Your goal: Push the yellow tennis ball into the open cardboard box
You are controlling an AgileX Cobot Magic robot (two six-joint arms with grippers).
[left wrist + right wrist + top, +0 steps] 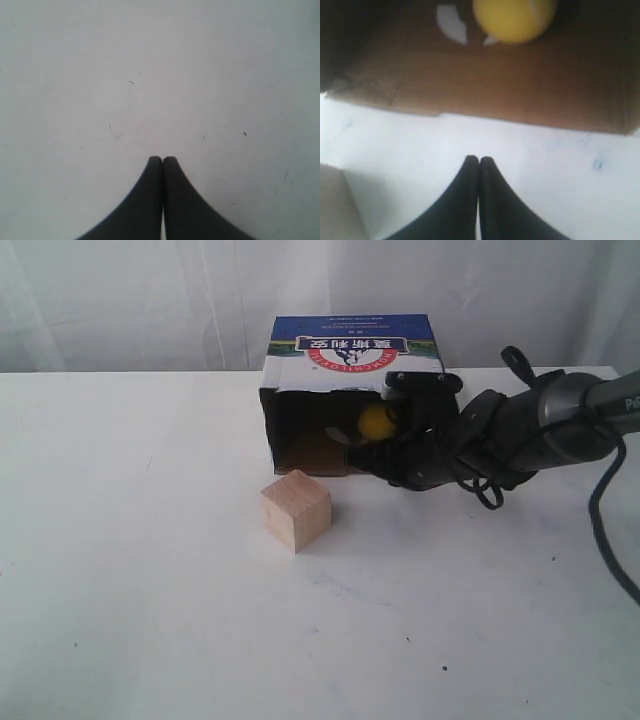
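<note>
The yellow tennis ball [378, 422] sits in the mouth of the open cardboard box [350, 350], just under its blue-and-white printed top. In the right wrist view the ball [514, 20] rests on the box's brown floor [520, 90], well past the front edge. My right gripper [479, 159] is shut and empty, its tips over white table just short of that edge. From the exterior the right gripper [385, 462] reaches in from the right, below the ball. My left gripper [162, 159] is shut over bare table and is outside the exterior view.
A pale wooden cube [296, 510] stands on the white table [150, 590] in front of the box's left half, and shows at the edge of the right wrist view [335, 205]. A black cable [600, 530] trails off the right arm. White curtain hangs behind.
</note>
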